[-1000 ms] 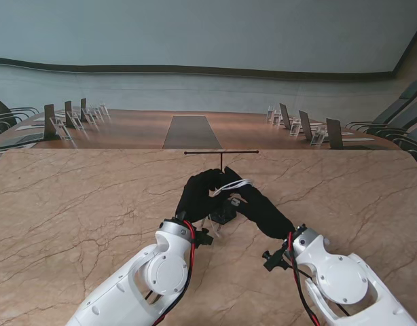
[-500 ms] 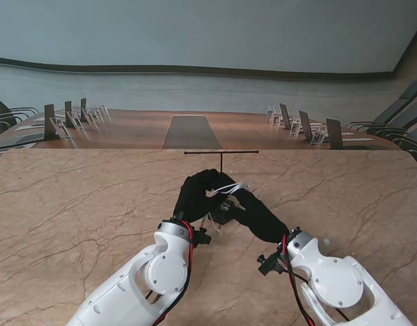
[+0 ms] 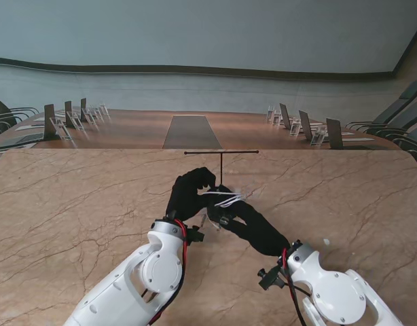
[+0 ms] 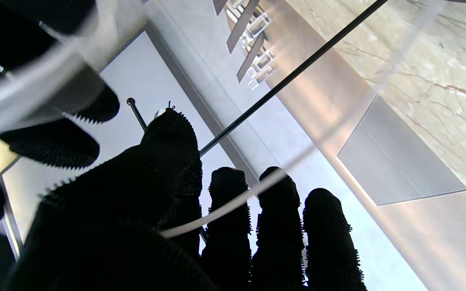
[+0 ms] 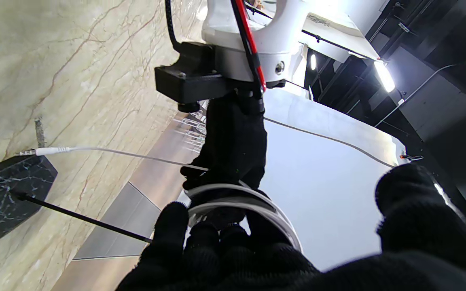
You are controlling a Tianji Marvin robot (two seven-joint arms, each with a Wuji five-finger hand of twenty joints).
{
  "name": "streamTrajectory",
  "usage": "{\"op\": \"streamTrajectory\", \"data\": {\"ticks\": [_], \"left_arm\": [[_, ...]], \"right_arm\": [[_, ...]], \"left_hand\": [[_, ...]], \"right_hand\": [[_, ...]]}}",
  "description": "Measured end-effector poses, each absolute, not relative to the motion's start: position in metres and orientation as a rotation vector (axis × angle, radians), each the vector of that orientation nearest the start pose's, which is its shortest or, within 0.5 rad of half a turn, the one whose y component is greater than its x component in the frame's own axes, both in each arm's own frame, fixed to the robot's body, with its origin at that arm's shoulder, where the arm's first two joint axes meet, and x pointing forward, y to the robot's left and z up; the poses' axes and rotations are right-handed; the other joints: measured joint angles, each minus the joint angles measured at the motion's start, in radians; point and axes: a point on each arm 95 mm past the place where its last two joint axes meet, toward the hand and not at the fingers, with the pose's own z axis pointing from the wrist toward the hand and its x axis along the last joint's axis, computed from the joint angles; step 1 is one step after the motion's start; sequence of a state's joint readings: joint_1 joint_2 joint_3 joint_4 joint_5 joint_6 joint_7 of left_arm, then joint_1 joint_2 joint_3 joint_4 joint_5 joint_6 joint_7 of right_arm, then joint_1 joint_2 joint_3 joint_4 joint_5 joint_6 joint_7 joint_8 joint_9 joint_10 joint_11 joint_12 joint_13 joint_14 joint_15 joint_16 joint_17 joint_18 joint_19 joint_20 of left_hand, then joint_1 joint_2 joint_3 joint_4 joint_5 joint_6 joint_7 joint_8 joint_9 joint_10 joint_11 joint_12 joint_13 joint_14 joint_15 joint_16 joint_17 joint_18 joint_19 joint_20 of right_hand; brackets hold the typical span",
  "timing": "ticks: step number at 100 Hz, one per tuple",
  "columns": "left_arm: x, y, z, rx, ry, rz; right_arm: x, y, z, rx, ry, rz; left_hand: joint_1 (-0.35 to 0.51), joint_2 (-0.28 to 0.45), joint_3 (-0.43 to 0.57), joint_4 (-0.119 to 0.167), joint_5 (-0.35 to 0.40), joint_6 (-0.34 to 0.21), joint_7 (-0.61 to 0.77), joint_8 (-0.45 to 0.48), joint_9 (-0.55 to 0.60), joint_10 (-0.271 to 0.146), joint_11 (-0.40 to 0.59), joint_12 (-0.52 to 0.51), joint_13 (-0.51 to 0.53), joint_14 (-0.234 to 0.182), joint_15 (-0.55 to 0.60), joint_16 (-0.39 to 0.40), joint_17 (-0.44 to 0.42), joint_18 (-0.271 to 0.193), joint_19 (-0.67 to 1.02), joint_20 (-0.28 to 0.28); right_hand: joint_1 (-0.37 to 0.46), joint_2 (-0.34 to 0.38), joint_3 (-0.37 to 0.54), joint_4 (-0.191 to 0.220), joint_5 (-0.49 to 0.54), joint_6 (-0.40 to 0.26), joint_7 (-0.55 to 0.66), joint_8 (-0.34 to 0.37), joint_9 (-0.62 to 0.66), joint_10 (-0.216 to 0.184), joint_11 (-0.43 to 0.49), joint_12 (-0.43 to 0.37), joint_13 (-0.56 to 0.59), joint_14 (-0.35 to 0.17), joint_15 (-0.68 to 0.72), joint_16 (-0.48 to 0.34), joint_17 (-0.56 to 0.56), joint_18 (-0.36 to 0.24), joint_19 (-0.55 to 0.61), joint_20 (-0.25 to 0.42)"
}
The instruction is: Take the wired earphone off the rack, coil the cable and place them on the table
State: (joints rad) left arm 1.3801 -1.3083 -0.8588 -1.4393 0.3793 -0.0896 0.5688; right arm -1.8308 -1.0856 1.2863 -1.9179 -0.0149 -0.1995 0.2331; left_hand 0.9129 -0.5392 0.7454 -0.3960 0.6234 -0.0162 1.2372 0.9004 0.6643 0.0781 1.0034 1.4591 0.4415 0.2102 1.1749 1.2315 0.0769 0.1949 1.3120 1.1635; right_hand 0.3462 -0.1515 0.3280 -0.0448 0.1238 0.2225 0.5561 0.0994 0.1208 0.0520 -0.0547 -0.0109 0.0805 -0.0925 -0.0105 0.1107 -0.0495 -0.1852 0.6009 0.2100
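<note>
No writing is legible anywhere. The table [image 3: 73,204] is beige marble with brown veins; beyond its far edge, rows of chairs [image 3: 73,115] face a long wooden conference table under a grey wall. Near the table's middle the rack [image 3: 221,163], a thin black T on a dark marble base [image 5: 6,194], stands bare. Just nearer to me, both gloved hands meet. The left hand [image 3: 188,193] has white cable [image 3: 225,199] looped around its fingers [image 4: 281,218], which are partly curled. The right hand [image 3: 252,221] is open at the loops; the plug [image 5: 49,151] trails loose over the marble.
</note>
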Motion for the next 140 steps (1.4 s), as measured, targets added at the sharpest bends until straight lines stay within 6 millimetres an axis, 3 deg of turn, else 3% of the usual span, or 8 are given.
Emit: {"op": "streamTrajectory", "data": {"ticks": [48,65,73,78,93,116,133,140], "left_arm": [[0.391,-0.138,-0.31,-1.596,0.962,-2.305],[0.389,-0.135,-0.311,-1.62,1.043,-2.347],[0.388,-0.132,-0.311,-1.612,1.074,-2.353],[0.388,-0.13,-0.311,-1.586,1.099,-2.34],[0.388,-0.126,-0.312,-1.552,1.16,-2.346],[0.389,-0.125,-0.313,-1.533,1.193,-2.346],[0.39,-0.125,-0.312,-1.514,1.22,-2.349],[0.39,-0.124,-0.313,-1.519,1.25,-2.342]], "right_arm": [[0.323,0.045,-0.299,-1.812,-1.051,-2.083],[0.326,0.039,-0.297,-1.816,-1.055,-2.103],[0.327,0.036,-0.296,-1.815,-1.057,-2.113],[0.328,0.034,-0.295,-1.815,-1.059,-2.117],[0.33,0.032,-0.295,-1.815,-1.07,-2.115],[0.334,0.033,-0.295,-1.811,-1.073,-2.114],[0.335,0.034,-0.295,-1.807,-1.076,-2.109],[0.336,0.034,-0.295,-1.807,-1.077,-2.108]], "left_hand": [[0.0,0.0,0.028,0.007,0.0,0.033,-0.007,-0.068,0.0,0.0,0.0,0.0,0.0,0.0,-0.005,0.0,-0.006,-0.003,0.0,0.0],[0.028,0.05,0.115,0.055,0.0,0.038,-0.237,-0.235,-0.043,0.0,-0.098,0.0,-0.062,-0.013,-0.074,0.001,-0.059,-0.022,-0.011,-0.049],[0.025,-0.02,0.235,0.059,-0.014,0.066,-0.346,-0.262,-0.069,0.0,-0.135,0.002,-0.076,-0.019,-0.111,0.016,-0.071,-0.023,-0.023,-0.078],[-0.027,-0.035,0.295,0.1,-0.023,0.084,-0.402,-0.274,-0.085,0.0,-0.147,0.002,-0.079,-0.021,-0.128,0.013,-0.076,-0.023,-0.027,-0.091],[-0.307,0.055,0.266,0.329,-0.038,0.143,-0.553,-0.314,-0.171,0.002,-0.166,-0.134,-0.124,-0.021,-0.176,-0.025,-0.091,-0.021,-0.084,-0.127],[-0.369,0.051,-0.156,0.334,-0.067,0.178,-0.655,-0.351,-0.2,0.013,-0.173,-0.209,-0.131,-0.021,-0.22,-0.026,-0.093,-0.008,-0.116,-0.133],[-0.366,0.051,-0.192,0.336,-0.095,0.184,-0.732,-0.409,-0.211,0.013,-0.198,-0.231,-0.132,-0.021,-0.251,-0.037,-0.094,-0.004,-0.152,-0.149],[-0.351,0.051,-0.087,0.336,-0.108,0.185,-0.75,-0.425,-0.222,0.013,-0.217,-0.241,-0.142,-0.021,-0.265,-0.047,-0.096,-0.004,-0.178,-0.165]], "right_hand": [[-0.011,0.001,0.001,0.0,-0.016,-0.014,-0.059,-0.054,-0.002,0.0,-0.004,-0.006,0.001,0.0,-0.005,-0.012,0.0,0.0,-0.064,0.003],[-0.011,0.001,0.001,0.0,-0.016,-0.016,-0.063,-0.054,-0.002,0.001,0.0,0.001,0.001,0.0,-0.005,-0.013,0.0,0.0,-0.08,0.003],[-0.011,0.001,0.001,0.0,-0.017,-0.017,-0.063,-0.054,-0.002,0.001,0.0,0.001,0.001,0.0,-0.005,-0.013,0.0,0.0,-0.083,0.009],[-0.011,0.001,0.001,0.0,-0.016,-0.017,-0.063,-0.054,-0.002,0.001,0.0,0.001,0.001,0.0,-0.005,-0.013,0.0,0.0,-0.084,0.01],[-0.011,0.001,0.001,0.0,-0.016,-0.019,-0.063,-0.054,-0.002,0.0,0.0,0.001,0.001,0.0,-0.005,-0.013,0.0,0.0,-0.089,0.021],[-0.023,0.001,0.012,0.0,-0.016,-0.019,-0.063,-0.054,-0.002,0.0,0.0,0.001,0.001,0.0,-0.005,-0.013,0.0,0.0,-0.096,0.033],[-0.023,0.001,0.012,0.0,-0.016,-0.02,-0.063,-0.054,-0.002,0.0,0.0,0.001,-0.005,0.0,-0.017,-0.026,0.0,0.0,-0.107,0.044],[-0.023,0.001,0.012,0.0,-0.017,-0.02,-0.063,-0.054,-0.002,0.0,0.0,0.001,-0.004,0.0,-0.017,-0.026,0.0,0.0,-0.107,0.044]]}}
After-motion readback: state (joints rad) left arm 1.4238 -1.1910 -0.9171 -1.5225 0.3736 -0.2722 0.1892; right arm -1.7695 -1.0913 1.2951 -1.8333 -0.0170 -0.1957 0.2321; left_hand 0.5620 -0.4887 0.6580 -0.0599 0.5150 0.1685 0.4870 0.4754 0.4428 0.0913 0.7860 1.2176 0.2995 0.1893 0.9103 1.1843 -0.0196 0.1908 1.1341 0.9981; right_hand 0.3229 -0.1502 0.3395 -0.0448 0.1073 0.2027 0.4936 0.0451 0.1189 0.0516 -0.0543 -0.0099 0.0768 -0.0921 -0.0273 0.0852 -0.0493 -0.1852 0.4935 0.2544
